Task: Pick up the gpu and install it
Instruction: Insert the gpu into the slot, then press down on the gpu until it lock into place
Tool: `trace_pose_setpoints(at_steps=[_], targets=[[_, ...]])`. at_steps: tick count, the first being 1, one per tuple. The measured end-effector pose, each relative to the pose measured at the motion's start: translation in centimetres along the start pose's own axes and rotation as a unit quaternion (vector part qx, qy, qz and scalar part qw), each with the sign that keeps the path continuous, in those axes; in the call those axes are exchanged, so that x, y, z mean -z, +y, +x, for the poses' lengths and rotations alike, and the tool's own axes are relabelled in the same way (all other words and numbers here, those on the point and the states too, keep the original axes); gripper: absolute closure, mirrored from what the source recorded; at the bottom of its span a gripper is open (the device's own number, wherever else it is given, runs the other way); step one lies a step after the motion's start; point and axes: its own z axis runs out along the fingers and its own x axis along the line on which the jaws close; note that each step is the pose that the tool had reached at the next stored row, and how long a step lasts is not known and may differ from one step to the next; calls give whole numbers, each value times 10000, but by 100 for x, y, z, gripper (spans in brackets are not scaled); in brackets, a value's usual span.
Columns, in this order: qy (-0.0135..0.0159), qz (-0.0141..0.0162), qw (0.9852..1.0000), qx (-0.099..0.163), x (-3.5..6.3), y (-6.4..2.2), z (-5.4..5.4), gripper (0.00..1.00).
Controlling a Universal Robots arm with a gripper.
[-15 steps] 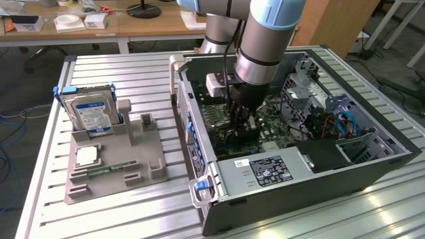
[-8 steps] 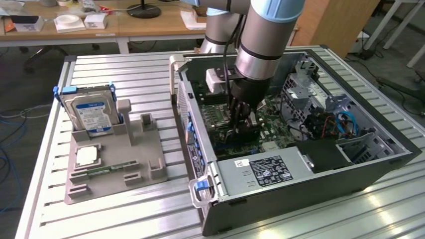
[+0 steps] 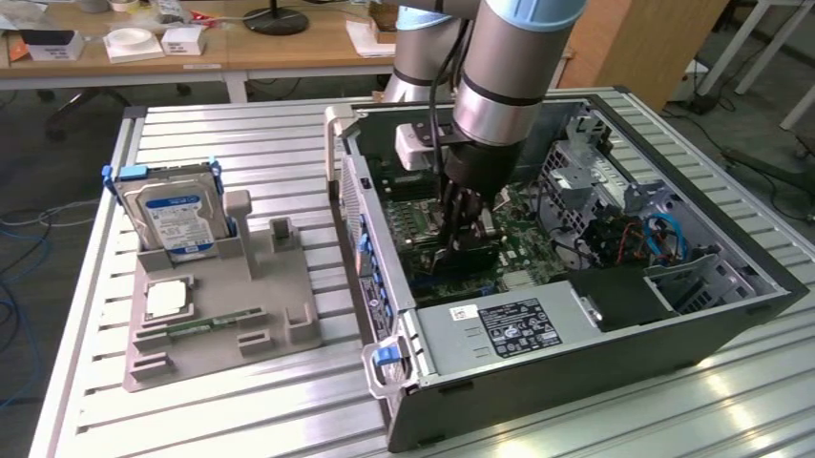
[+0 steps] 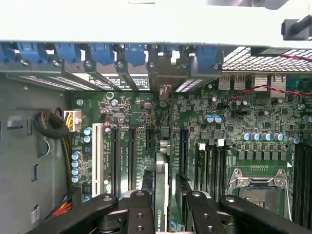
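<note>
High exterior view; close wrist view over motherboard

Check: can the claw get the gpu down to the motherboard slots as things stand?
It's already there. The gpu stands edge-on in a motherboard slot, and the claw is part open around it.

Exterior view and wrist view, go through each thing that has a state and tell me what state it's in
Computer case: side panel off, motherboard exposed.
Pincer: down inside the case, part open around the gpu.
Gpu: on edge, in one of the motherboard's slots.
Hard drive: standing upright in the grey holder.
Grey holder: on the table, memory stick lying in it.
Processor socket: empty, bracket closed.
</note>
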Motion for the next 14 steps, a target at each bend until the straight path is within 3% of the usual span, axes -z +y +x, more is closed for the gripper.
trace_pose_setpoints(at_steps=[3, 7, 14], targets=[[1, 1, 10000, 0, 20, 1, 0, 69], [-1, 2, 10000, 0, 33, 1, -1, 87], [1, 1, 10000, 0, 36, 2, 0, 90]])
